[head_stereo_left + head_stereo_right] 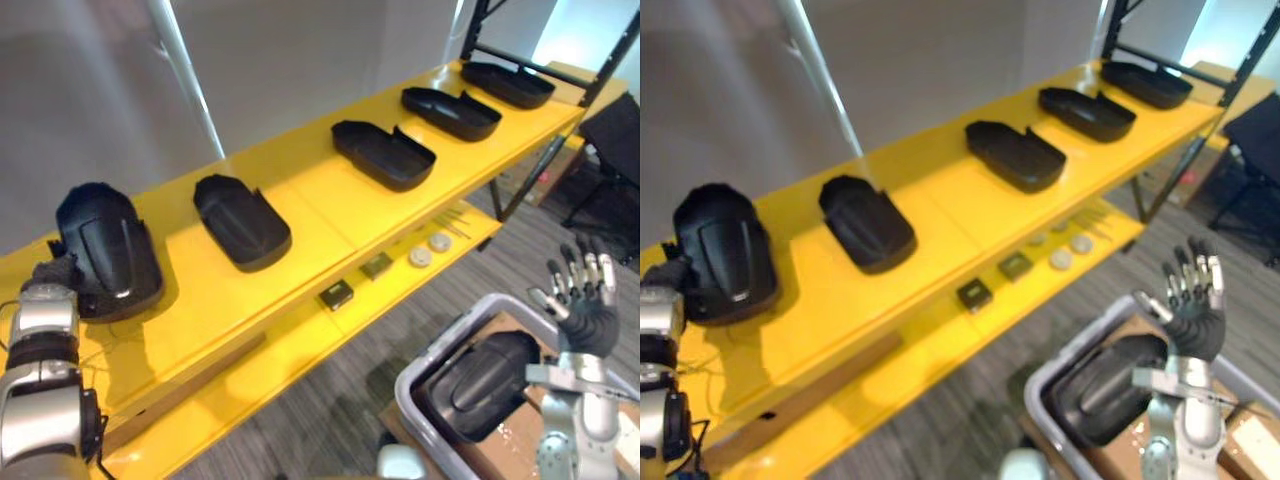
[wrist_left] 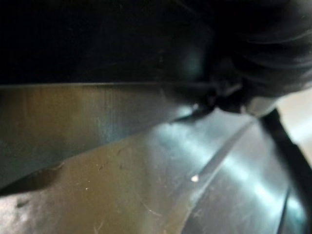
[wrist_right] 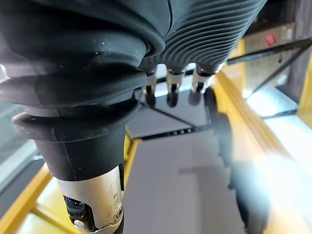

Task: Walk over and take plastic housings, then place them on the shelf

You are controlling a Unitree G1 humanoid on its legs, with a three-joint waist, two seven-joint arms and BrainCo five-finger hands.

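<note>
Several black plastic housings lie in a row on the yellow shelf [image 1: 310, 205]. One more housing [image 1: 105, 250] is held dome up just above the shelf's left end, and my left hand [image 1: 55, 275] grips its near left side, with the fingers hidden behind it. Its glossy shell [image 2: 146, 185] shows very close in the left wrist view. My right hand [image 1: 580, 300] is raised at the lower right, open with fingers [image 3: 168, 92] straight and spread, holding nothing. Below it another housing [image 1: 480, 385] lies in a grey bin [image 1: 425, 370].
A lower yellow shelf [image 1: 300, 345] carries two small dark square parts [image 1: 337, 294] and two pale discs [image 1: 420, 257]. The bin stands on a cardboard box [image 1: 510, 440]. A black rack frame [image 1: 520, 50] and a black chair [image 1: 615, 130] stand at the right.
</note>
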